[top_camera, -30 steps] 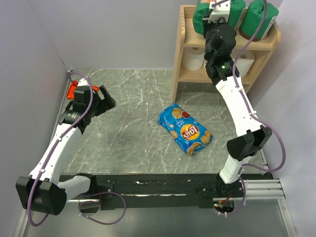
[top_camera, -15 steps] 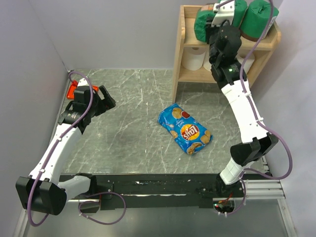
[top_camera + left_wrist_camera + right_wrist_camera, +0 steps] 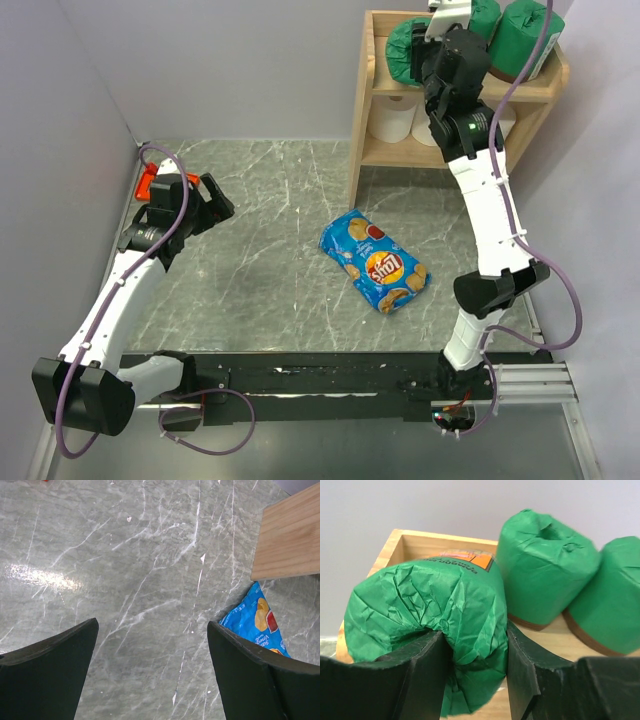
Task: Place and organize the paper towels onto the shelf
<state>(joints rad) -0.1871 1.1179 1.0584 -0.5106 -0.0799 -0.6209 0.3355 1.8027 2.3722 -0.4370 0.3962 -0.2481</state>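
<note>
Top: green roll (image 3: 404, 48) at shelf (image 3: 361, 120) top tier, 1 o'clock of desk (image 3: 270, 220), R jaws on it.
L wrist: L jaws wide apart, empty.
R wrist: R jaws pinch one wall of roll, one finger in core hole; roll looks tilted. Risk: wrapper snags on release, roll tips off front edge.

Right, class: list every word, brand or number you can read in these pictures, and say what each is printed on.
"Lay's": logo on the blue chip bag, upside down in the top view.
"Vineg": white print on the same bag, left wrist view; the rest is cut off.
Dark print on the orange label of the green-wrapped roll: too blurred to read.
</note>
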